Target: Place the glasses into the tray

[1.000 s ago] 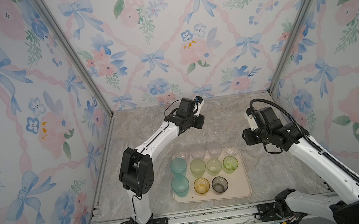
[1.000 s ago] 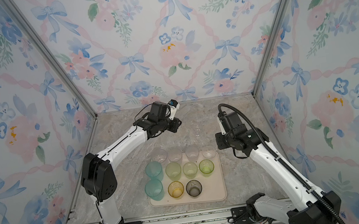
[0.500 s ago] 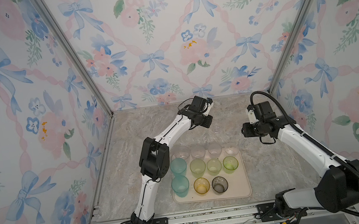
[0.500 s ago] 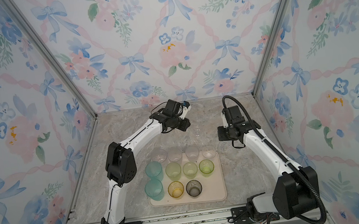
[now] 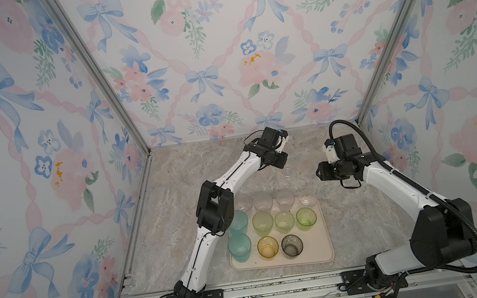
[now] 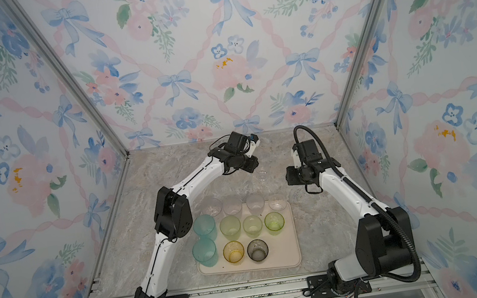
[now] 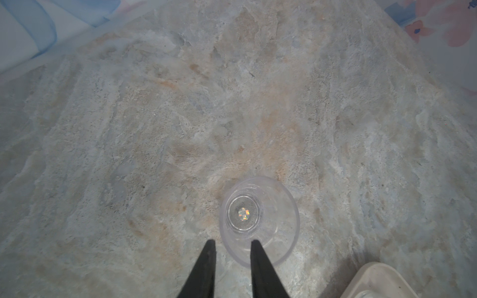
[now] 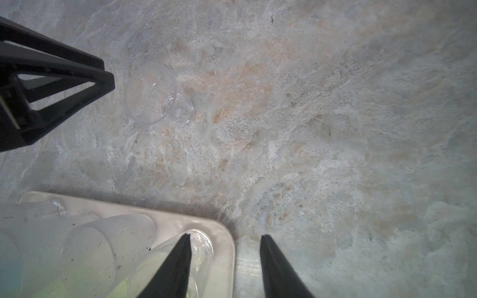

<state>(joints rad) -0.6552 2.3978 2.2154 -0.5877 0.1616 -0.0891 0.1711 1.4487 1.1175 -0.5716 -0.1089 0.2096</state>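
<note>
Tray (image 5: pixel 316 248) on marbled tabletop (image 5: pixel 187 176), floral walls (image 5: pixel 216 48)

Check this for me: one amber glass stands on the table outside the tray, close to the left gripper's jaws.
One detail is wrong: the glass outside the tray is clear, not amber, as the left wrist view shows. The amber glass is inside the tray. The rest holds: the clear one stands on the table close to the left gripper and its jaws.
</note>
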